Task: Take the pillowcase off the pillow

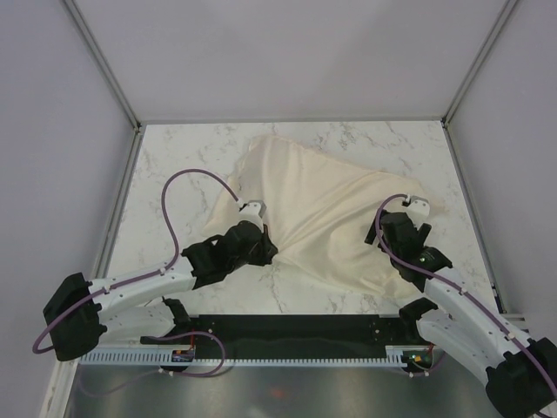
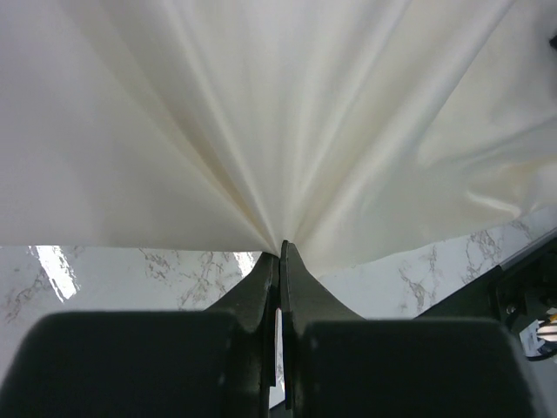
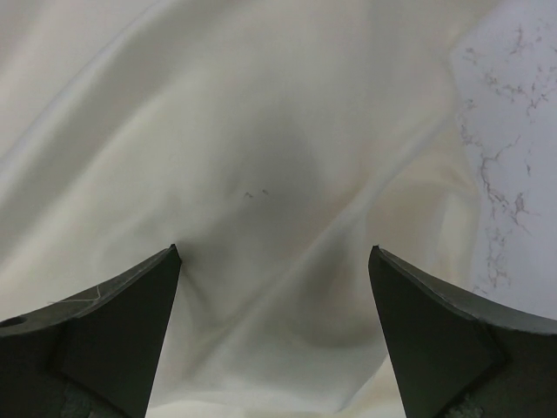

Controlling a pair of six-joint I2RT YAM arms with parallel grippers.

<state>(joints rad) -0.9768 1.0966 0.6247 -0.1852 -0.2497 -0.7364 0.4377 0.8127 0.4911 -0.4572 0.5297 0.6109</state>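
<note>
Left gripper [image 2: 280,254] is pinched tight on the pillowcase [image 2: 261,113], with pleats fanning out ahead of its tips. That's my pulling hold. Right gripper [image 3: 274,252] is spread wide and holds nothing. There's cloth directly beneath it, so it's placed to pin the bulk. I can't see the pillow; I judge it's inside the case, on the marble table [image 1: 174,157].

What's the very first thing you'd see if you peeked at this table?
A big cream pillowcase sprawls across the middle of the marble table. The left gripper pinches its near-left edge, so folds fan out from the pinch. The right gripper hangs open over the pillowcase's right side.
</note>
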